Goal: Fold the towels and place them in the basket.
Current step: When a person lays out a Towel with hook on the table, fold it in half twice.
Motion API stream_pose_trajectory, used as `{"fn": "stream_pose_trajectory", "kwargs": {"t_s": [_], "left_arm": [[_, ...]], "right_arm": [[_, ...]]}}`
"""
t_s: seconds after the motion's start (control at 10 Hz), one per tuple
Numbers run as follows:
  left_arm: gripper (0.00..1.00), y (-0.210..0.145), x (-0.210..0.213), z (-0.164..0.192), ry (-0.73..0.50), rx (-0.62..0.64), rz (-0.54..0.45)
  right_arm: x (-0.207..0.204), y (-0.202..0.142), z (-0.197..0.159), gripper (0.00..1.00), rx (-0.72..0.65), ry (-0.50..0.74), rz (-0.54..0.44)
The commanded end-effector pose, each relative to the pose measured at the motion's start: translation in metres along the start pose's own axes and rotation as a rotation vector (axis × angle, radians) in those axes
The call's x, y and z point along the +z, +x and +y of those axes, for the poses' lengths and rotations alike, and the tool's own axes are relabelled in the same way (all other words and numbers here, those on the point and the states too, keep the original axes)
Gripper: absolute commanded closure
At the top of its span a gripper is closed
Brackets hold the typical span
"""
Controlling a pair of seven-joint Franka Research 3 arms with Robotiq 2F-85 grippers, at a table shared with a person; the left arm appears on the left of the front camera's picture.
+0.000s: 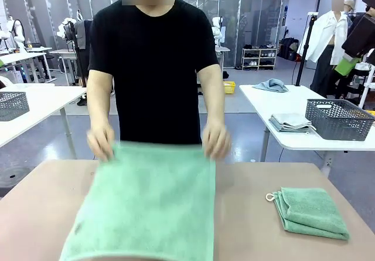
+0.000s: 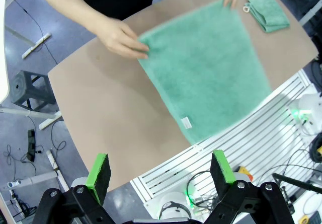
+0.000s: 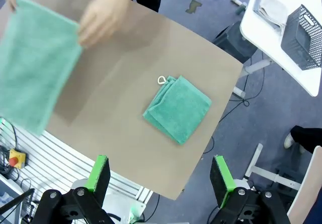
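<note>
**While the spread towel (image 1: pixel 146 208) is held up in a person's hands, the folded towel (image 1: pixel 310 212) rests alone**

Where the front view looks across the brown table (image 1: pixel 252 226), the spread towel covers the middle, running from 6 o'clock up toward the person. One hand (image 1: pixel 101 141) is at its 11 o'clock corner and the other hand (image 1: pixel 215 139) at its 1 o'clock corner, both blurred. The folded towel sits at 4 o'clock, well apart from the spread one, with its white loop (image 1: pixel 270 197) at its own 10 o'clock corner.

The left wrist view adds a small white label (image 2: pixel 185 122) on the spread towel's near edge. It also shows the white slatted frame (image 2: pixel 251 143) beyond the table's near side. The left gripper (image 2: pixel 159 156) hangs there with its green-padded fingers wide apart and nothing between them. From it the spread towel lies at 12 to 1 o'clock, well apart, and the folded towel is farther off at 1 o'clock.

The right wrist view adds a white side table (image 3: pixel 261 38) at 2 o'clock, carrying a dark mesh basket (image 3: pixel 304 32). The right gripper (image 3: pixel 159 158) is likewise spread and empty. The folded towel lies at 12 o'clock from it, in line with the gap between the fingers but well clear of them. The spread towel is at 10 o'clock.
</note>
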State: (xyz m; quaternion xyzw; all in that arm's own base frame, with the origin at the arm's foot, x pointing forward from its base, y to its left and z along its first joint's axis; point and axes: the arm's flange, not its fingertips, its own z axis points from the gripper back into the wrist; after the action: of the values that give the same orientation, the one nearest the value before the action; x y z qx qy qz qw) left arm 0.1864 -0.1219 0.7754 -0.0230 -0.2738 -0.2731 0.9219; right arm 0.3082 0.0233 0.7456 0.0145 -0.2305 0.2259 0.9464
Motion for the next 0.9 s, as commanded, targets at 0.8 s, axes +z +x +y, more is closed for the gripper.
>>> {"fn": "stream_pose_trajectory", "kwargs": {"t_s": [0.8], "left_arm": [[0.00, -0.0025, -0.0013, -0.0001, -0.003, -0.003, 0.001]], "right_arm": [[0.0018, 0.0021, -0.0007, 0.00, -0.001, -0.001, -0.007]]}}
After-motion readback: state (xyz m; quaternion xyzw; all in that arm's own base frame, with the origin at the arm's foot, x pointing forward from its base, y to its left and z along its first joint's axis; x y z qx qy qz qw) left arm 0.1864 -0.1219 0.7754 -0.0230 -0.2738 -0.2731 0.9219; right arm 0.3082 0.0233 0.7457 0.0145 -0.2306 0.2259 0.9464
